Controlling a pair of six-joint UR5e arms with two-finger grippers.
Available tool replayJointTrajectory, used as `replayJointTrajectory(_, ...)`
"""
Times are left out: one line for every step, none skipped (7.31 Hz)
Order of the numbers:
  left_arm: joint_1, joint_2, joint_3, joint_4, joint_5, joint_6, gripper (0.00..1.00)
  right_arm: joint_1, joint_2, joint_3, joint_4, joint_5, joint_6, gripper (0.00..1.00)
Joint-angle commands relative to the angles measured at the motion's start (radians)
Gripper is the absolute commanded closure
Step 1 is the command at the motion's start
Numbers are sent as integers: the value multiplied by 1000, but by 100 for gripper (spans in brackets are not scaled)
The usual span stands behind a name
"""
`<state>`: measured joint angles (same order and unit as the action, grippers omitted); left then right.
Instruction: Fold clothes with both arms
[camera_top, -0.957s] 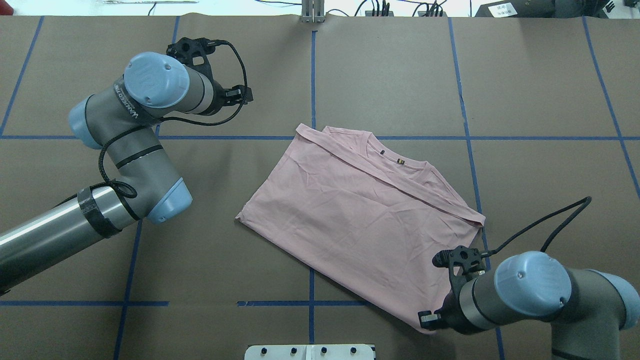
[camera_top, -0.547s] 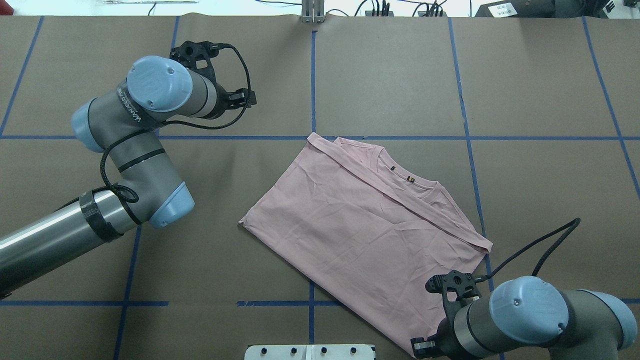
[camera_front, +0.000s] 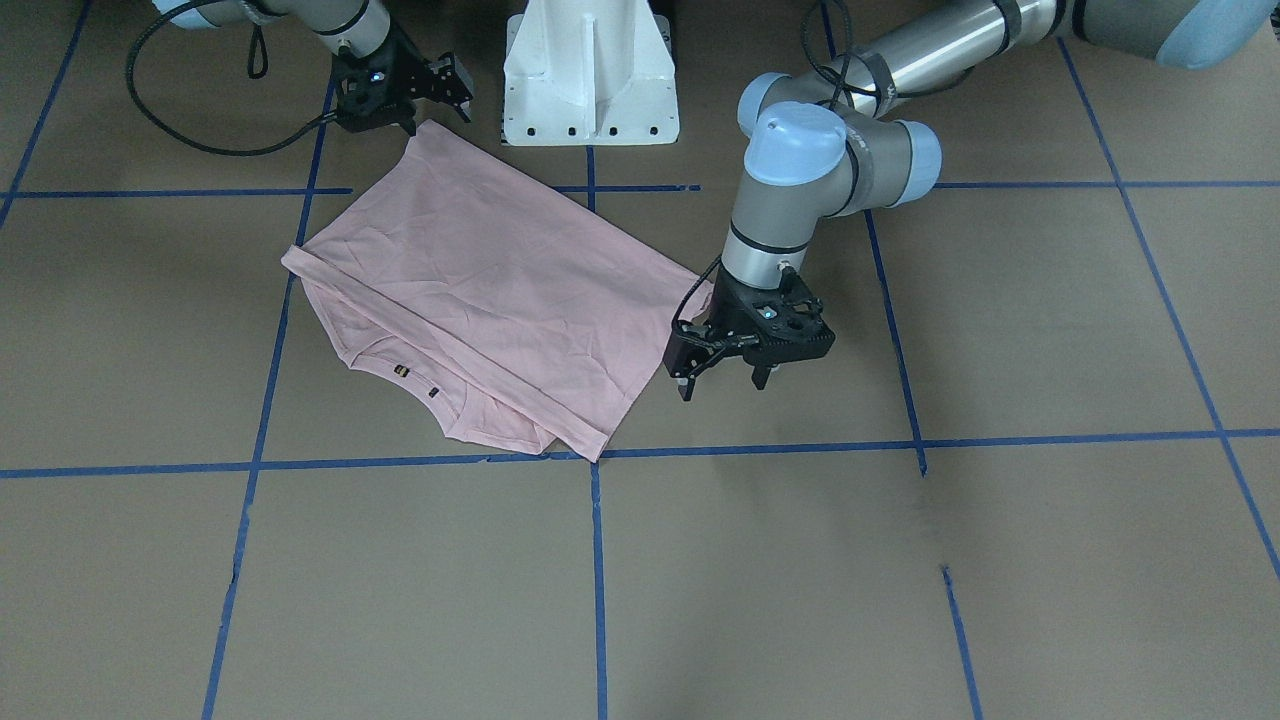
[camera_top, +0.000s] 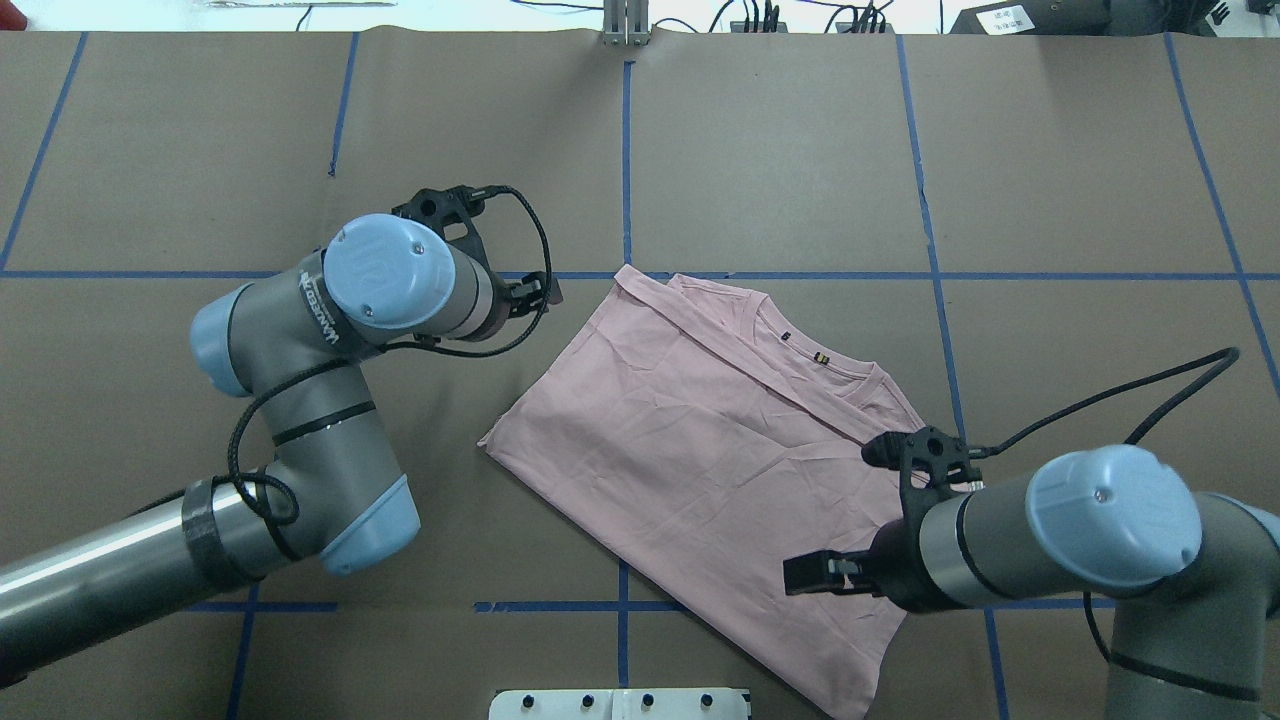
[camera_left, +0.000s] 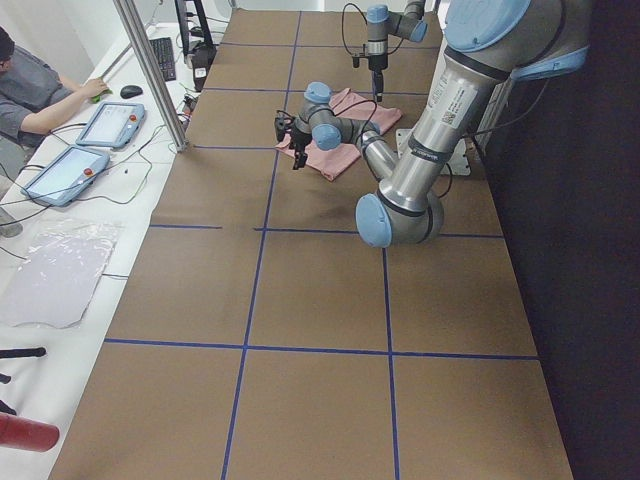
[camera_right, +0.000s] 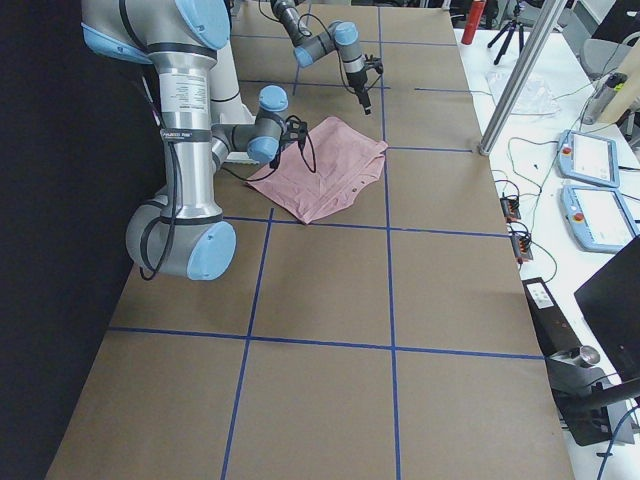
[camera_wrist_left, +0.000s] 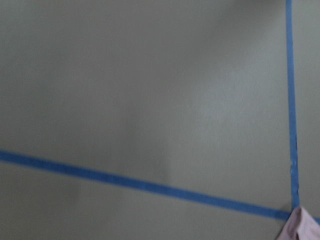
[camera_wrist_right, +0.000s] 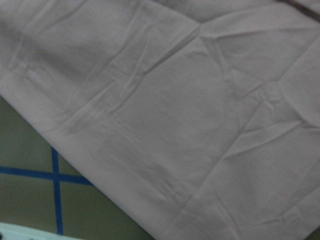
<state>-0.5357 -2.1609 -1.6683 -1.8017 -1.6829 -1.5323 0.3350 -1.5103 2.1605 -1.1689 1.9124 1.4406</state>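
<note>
Change: in the last half second my left arm (camera_top: 330, 400) has swung in from the far left of the table (camera_top: 800, 150) to the T-shirt's (camera_top: 700, 450) edge. My right arm (camera_top: 1100, 520) has come off the near corner and now sits over the cloth. The shirt itself has not shifted in that half second.
Shirt: pale pink, partly folded with the plain side up. It lies flat and slantwise at mid-table, its near corner close to the robot's base.
Left claw (camera_front: 722, 385): fingers spread, nothing between them, hanging just beside the shirt's left edge. Its wrist camera shows bare table, blue tape (camera_wrist_left: 150, 186) and only a sliver of pink.
Right claw (camera_front: 403, 105): above the near corner. Its fingers are parted. Its wrist camera shows mostly creased cloth.
Handling: I judge it light, limp and easily wrinkled. It will sag and drag rather than hold a shape.
Grip: I would pinch both layers at the corners of one edge, one claw on each, then lift together so the fold stays square.
</note>
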Motion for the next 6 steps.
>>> replayJointTrajectory(95, 68, -161, 142, 9, -130, 0, 102, 21, -2, 0, -3, -3, 0)
replayJointTrajectory(142, 70, -133, 139, 12, -155, 0, 108, 36, -13, 0, -13, -3, 0)
replayJointTrajectory(148, 59, -90, 127, 12, -157, 0, 108, 39, -24, 0, -38, -3, 0)
replayJointTrajectory(148, 59, -61, 95, 12, -170, 0, 108, 39, -27, 0, -41, -3, 0)
replayJointTrajectory(148, 58, -42, 72, 14, -175, 0, 111, 39, -25, 0, -41, -3, 0)
replayJointTrajectory(146, 61, -42, 73, 14, -177, 1, 111, 39, -25, 0, -41, -3, 0)
